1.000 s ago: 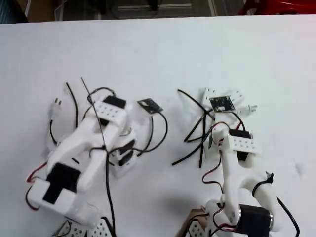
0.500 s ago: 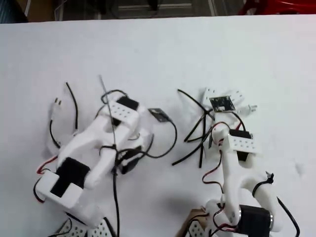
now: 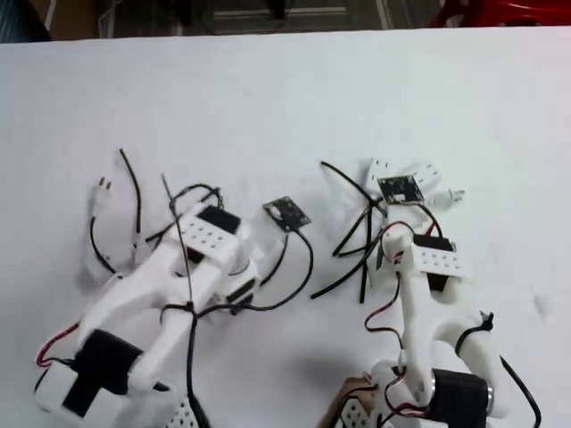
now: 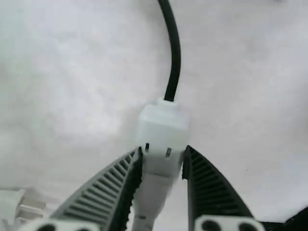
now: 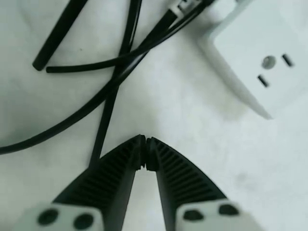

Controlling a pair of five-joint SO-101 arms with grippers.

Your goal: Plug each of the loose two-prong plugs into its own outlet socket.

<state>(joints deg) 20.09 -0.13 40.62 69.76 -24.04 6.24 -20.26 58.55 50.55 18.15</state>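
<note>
My left gripper (image 4: 161, 159) is shut on a white two-prong plug (image 4: 161, 127) just above the table, its black cord (image 4: 172, 48) running away from the fingers. In the high view this arm (image 3: 169, 267) lies at the left. A loose plug (image 3: 103, 186) with a black cord rests further left. My right gripper (image 5: 145, 144) is shut on nothing, low over the table beside a white outlet socket (image 5: 250, 72) and crossing black cords (image 5: 110, 91). White outlet blocks (image 3: 384, 168) lie just beyond the right arm (image 3: 433, 267).
Black cords (image 3: 357, 236) fan out between the two arms. Another white plug piece (image 4: 19, 207) lies close to the left fingers. A small white plug (image 3: 455, 194) rests right of the outlets. The white table's (image 3: 285, 89) far half is open.
The left arm drew back toward the near edge and swung left, taking its plug and cord along. The right arm stayed still.
</note>
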